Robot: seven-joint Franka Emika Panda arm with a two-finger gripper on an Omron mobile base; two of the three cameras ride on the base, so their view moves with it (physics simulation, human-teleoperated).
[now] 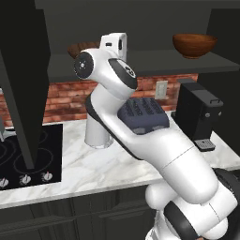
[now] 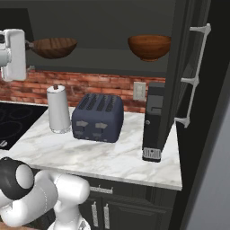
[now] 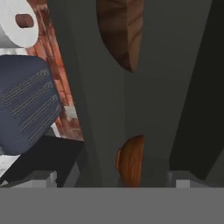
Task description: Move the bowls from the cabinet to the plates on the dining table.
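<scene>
Two reddish-brown wooden bowls stand on the shelf of the open dark cabinet [image 1: 154,63]: a left bowl [image 2: 54,47] and a right bowl [image 2: 149,46]. From the left base the right bowl [image 1: 194,44] shows whole, while my arm half hides the left bowl [image 1: 80,48]. My gripper [image 2: 27,56] hangs at shelf height just left of the left bowl, open and holding nothing. The hand view is rolled: the near bowl [image 3: 120,33] is at the top, the far bowl [image 3: 130,161] shows small above the gripper [image 3: 113,178]. The plates and the dining table are out of view.
Under the shelf, on the marble counter [image 2: 112,157], stand a paper towel roll [image 2: 59,109], a blue toaster [image 2: 98,117] and a black coffee machine [image 2: 153,121]. A cabinet door [image 2: 188,67] stands open at the right, another door [image 1: 23,70] at the left. The black stove [image 1: 28,154] lies left.
</scene>
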